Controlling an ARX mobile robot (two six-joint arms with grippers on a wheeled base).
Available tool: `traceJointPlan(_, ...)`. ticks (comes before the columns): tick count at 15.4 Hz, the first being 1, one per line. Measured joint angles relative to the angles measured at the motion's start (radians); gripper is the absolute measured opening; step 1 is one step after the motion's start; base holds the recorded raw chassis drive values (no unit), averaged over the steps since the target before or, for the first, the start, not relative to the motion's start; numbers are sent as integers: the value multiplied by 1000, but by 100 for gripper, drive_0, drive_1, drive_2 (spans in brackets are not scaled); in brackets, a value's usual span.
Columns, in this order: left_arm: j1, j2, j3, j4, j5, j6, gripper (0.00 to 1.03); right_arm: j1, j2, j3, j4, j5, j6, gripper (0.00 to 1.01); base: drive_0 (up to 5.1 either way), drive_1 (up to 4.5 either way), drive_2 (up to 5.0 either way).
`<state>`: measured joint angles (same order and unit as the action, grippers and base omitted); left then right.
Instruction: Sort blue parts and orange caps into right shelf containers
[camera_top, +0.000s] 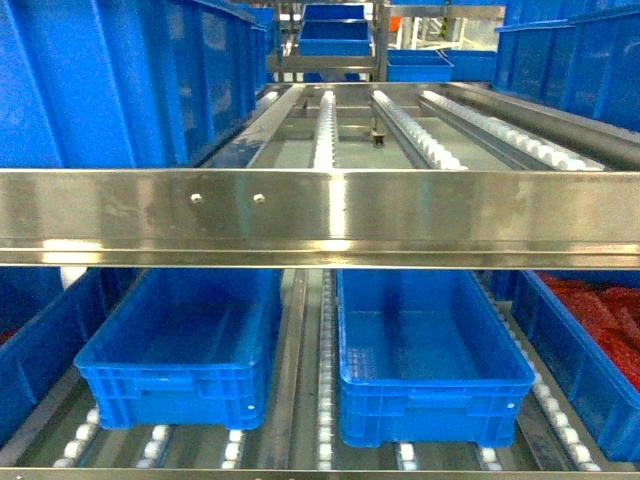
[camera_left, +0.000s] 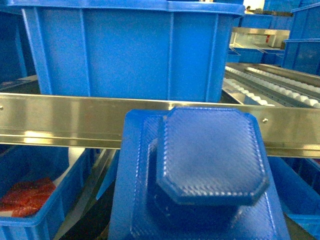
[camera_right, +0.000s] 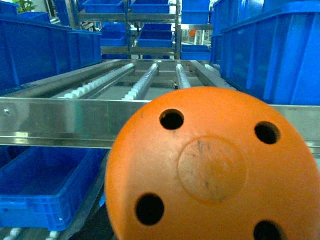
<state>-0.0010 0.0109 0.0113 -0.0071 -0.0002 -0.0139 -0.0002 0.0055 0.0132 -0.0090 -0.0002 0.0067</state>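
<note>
left wrist: blue part (camera_left: 200, 170) fills view at fingers, grip unseen, can't tell | right wrist: orange cap (camera_right: 215, 165) same, can't tell | both short of steel rail (camera_top: 320, 215) | empty bins (camera_top: 435, 350) ahead, below fingers | neither arm clearly nearer

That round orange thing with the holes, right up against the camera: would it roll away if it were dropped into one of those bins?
Probably, if it lands on its side: the orange cap looks round in outline. Its face looks domed, so face down it would likely rock or roll. It appears to be rigid, scuffed plastic, so unlikely to break. The empty bins have walls that should contain it.
</note>
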Motion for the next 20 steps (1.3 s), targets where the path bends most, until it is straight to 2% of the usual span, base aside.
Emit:
traceJointPlan(4, 0, 0, 0, 1, -6, 0, 42, 0, 0, 0, 4, -3, 0, 45, -499, 246, 246)
traceJointPlan(20, 0, 0, 0, 2, 0, 0, 42, 0, 0, 0, 3, 0, 0, 45, 0, 0, 0)
